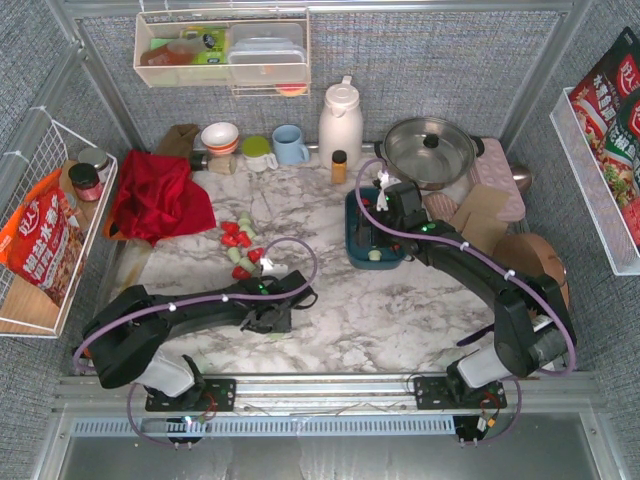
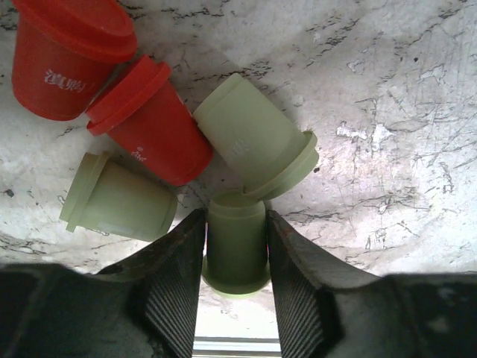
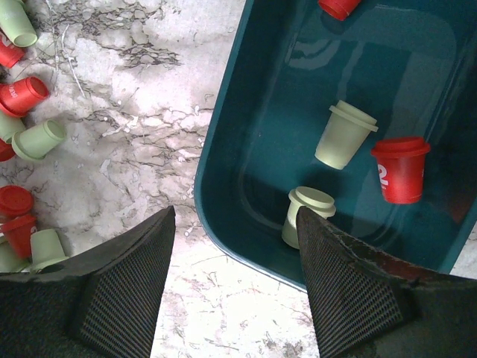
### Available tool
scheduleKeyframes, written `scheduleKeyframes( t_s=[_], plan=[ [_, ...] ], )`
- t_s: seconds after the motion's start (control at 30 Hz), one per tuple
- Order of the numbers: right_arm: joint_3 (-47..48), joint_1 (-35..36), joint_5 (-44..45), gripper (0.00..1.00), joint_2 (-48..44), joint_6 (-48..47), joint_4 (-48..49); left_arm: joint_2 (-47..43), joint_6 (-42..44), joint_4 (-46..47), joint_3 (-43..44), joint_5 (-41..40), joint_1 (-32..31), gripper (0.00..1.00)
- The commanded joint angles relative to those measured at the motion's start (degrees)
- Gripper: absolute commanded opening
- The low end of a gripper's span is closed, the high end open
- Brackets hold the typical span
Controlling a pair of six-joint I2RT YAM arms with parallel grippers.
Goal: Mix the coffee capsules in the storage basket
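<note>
Red and mint green coffee capsules point(image 1: 240, 245) lie in a loose cluster on the marble table left of centre. My left gripper point(image 1: 262, 290) is at the near end of that cluster. In the left wrist view it point(image 2: 235, 224) is closing on a mint green capsule point(image 2: 237, 242), with two more mint and two red capsules point(image 2: 145, 123) just beyond it. The dark teal storage basket point(image 1: 355, 235) sits right of centre. My right gripper point(image 1: 385, 205) hovers over its left rim point(image 3: 223, 127), open and empty point(image 3: 237, 224). Inside lie mint capsules point(image 3: 343, 134) and red capsules point(image 3: 402, 168).
A red cloth point(image 1: 155, 195) lies at the back left. A white jug point(image 1: 340, 120), blue mug point(image 1: 290, 143), amber bottle point(image 1: 339, 165) and lidded pot point(image 1: 430, 150) line the back. A wooden board point(image 1: 485, 215) lies right of the basket. White wire baskets point(image 1: 50, 230) flank the sides.
</note>
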Motion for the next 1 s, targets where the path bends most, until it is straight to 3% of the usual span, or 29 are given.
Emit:
scheduleKeyframes(
  t_s=[0.0,0.2,0.43,0.53,0.7,0.8,0.97],
  plan=[
    [0.1,0.06,-0.25,0.7,0.07,0.29,0.88,0.12,1.23,0.56,0.2,-1.14,-0.04,0.45],
    [0.56,0.17,-1.67,0.7,-1.15,0.74,-0.56,-5.15,3.96,2.97,-0.13,-2.14,-0.08,0.32],
    [0.32,0.46,-6.3,0.7,-6.0,2.45,-1.39,-14.57,14.15,13.8,-1.19,-3.15,-0.63,0.29],
    [0.0,1.36,-9.13,0.7,-8.73,3.68,-0.12,-17.64,22.95,24.2,-2.97,-4.76,-0.8,0.29],
    [0.01,4.52,-12.51,0.69,-11.93,4.1,-0.07,-18.82,41.57,49.85,-8.12,-5.11,-0.84,0.28],
    [-0.05,6.26,-14.1,0.69,-13.24,3.61,-0.95,-16.71,52.56,65.83,-11.77,-0.68,-0.83,0.27],
    [-2.9,7.72,-17.69,0.67,-14.87,3.18,-1.51,-11.11,60.06,83.67,-15.36,8.75,-1.24,0.27]
  ],
)
